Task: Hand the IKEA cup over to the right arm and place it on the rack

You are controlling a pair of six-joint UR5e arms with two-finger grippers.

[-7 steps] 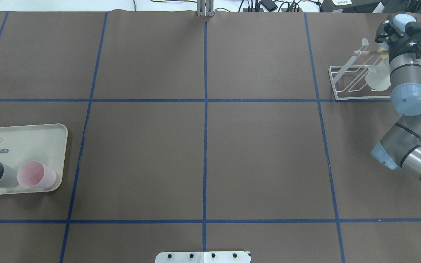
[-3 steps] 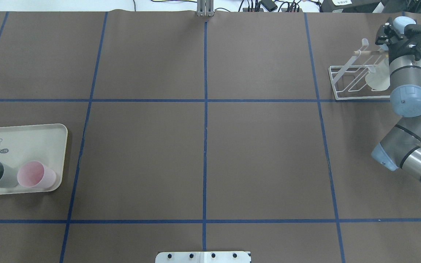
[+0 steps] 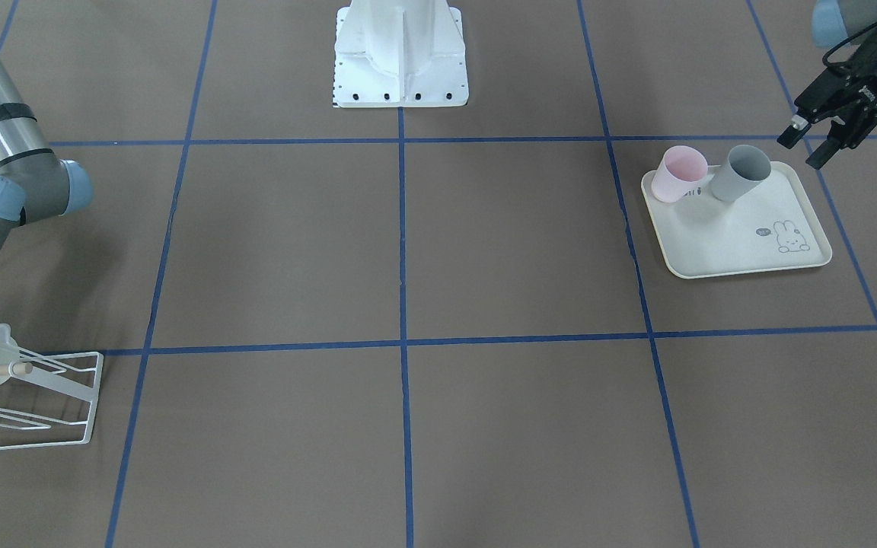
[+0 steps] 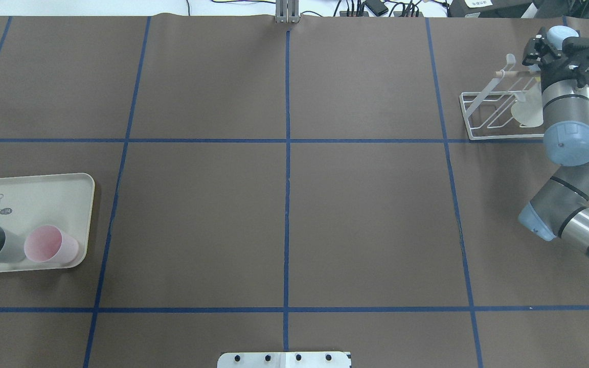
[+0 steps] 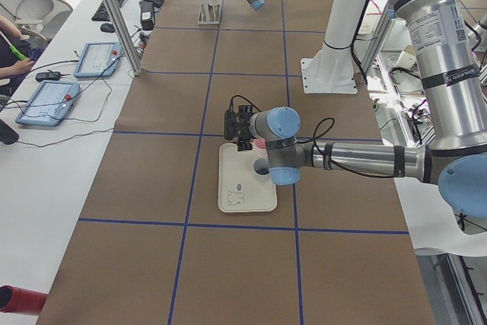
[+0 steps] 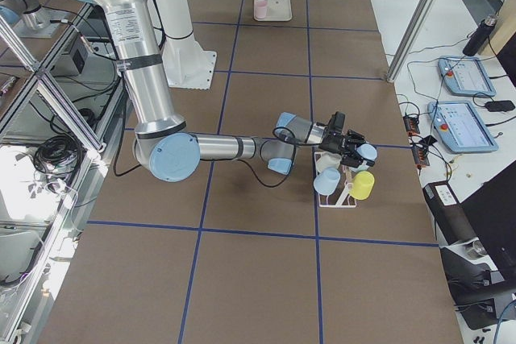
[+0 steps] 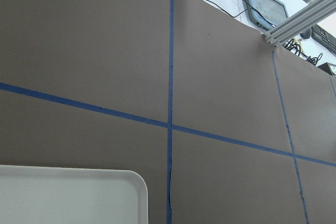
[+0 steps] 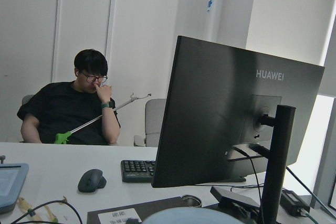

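1. Brown paper with a blue tape grid covers the worktop (image 4: 376, 214), and the action sits at its two far ends.
2. Over at the robot's right end, the low white wire rack (image 4: 494, 115) stands with its thin light wooden rod (image 4: 517, 73) across the top.
3. Right gripper (image 6: 352, 149) hovers above that rack, and a pale blue plastic cup (image 6: 368, 153) is right at its tip, above the rack's far side.
4. Clamped or let go? I cannot tell; the wrist view shows only the cup's pale rim (image 8: 176, 216) at the bottom edge.
5. Three more cups hang on the rack: a whitish cup (image 6: 326, 181), a pale blue cup and a yellow cup (image 6: 363, 186).
6. Across the worktop, the left gripper (image 3: 802, 151) hangs in the air with its fingers apart, gripping nothing, just beyond the corner of the cream rabbit-print tray (image 3: 728, 243).
7. On that tray, a pink cup (image 3: 678, 173) and a grey cup (image 3: 739, 173) stand side by side at the edge nearest the robot.
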